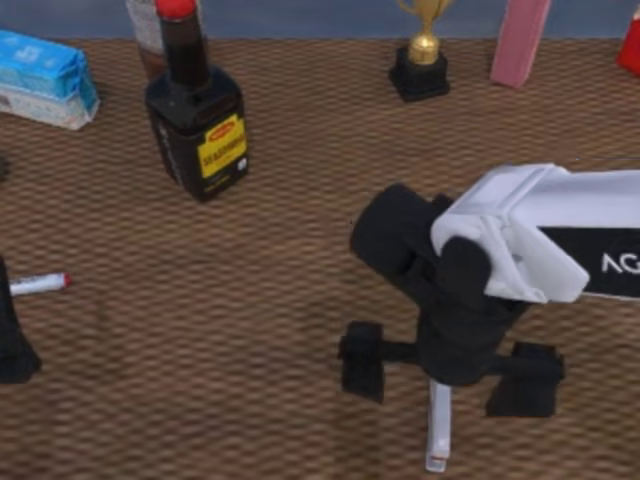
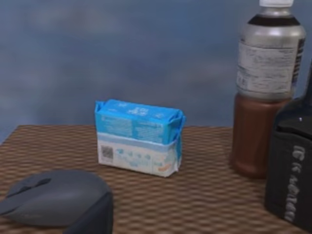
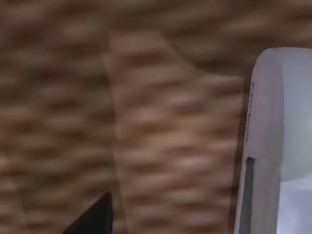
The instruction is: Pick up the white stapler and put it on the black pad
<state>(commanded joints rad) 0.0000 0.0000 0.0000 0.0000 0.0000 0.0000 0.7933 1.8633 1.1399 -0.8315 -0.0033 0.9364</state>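
The white stapler [image 1: 438, 428] lies near the table's front edge, right of centre, pointing front to back. My right gripper [image 1: 443, 372] hangs open directly over it, one black finger on each side, and its far end is covered by the wrist. In the right wrist view the stapler [image 3: 275, 141] fills one side and a dark fingertip [image 3: 95, 219] shows apart from it. The black pad is not in view. My left arm [image 1: 10, 340] is parked at the left edge.
A dark sauce bottle [image 1: 198, 120] stands back left with a brown bottle [image 1: 148, 35] behind it. A blue pack [image 1: 45, 75], a trophy [image 1: 421, 55], a pink box [image 1: 520, 40] and a red-capped marker [image 1: 40, 283] are about. A grey mouse [image 2: 53, 197] lies near the left arm.
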